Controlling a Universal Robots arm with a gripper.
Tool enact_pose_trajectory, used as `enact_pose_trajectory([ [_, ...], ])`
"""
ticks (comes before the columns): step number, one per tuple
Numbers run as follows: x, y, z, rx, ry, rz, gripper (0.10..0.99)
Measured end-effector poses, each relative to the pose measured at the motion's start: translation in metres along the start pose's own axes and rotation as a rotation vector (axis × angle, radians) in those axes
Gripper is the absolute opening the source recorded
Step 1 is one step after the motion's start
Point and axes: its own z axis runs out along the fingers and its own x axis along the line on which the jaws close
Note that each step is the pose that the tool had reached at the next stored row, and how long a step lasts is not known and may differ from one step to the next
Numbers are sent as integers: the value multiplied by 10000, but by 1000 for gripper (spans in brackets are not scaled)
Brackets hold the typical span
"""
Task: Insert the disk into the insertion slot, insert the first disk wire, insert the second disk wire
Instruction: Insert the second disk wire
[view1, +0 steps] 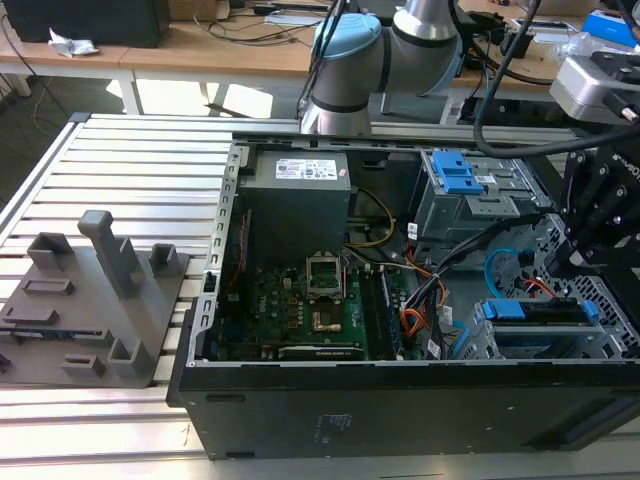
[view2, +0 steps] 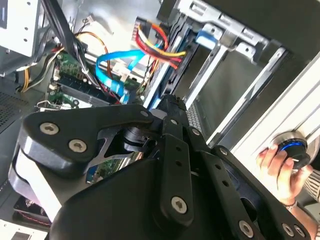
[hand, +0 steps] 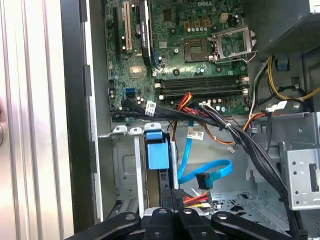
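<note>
Disk (hand: 157, 155) just beside low-hanging tool (hand: 172, 194)

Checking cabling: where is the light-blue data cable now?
The second disk wire loops at the exterior view's right, inside the case, between the disk and the bay with blue tabs.

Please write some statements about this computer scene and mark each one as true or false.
1. The computer case lies open on the slatted table. True.
2. The disk sits in the metal cage. True.
3. The light-blue cable lies on the table, outside the case. False: it loops inside the case, near the cage.
4. The grey stand is inside the case. False: it stands on the table, at the exterior view's left of the case.
</note>
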Motion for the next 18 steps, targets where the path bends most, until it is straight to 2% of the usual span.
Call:
enact_pose_trajectory([
  [2,-23,41,2,0,-1,1,106],
  [6,-150,103,1,2,2,-44,106],
  [12,-150,104,1,3,7,-126,114],
  [13,-150,104,1,4,7,-131,169],
  [14,-150,104,1,4,7,-137,169],
  [15,-150,104,2,4,7,-141,239],
  [17,-150,104,1,5,10,-180,239],
  [18,-151,104,3,11,19,-414,239],
])
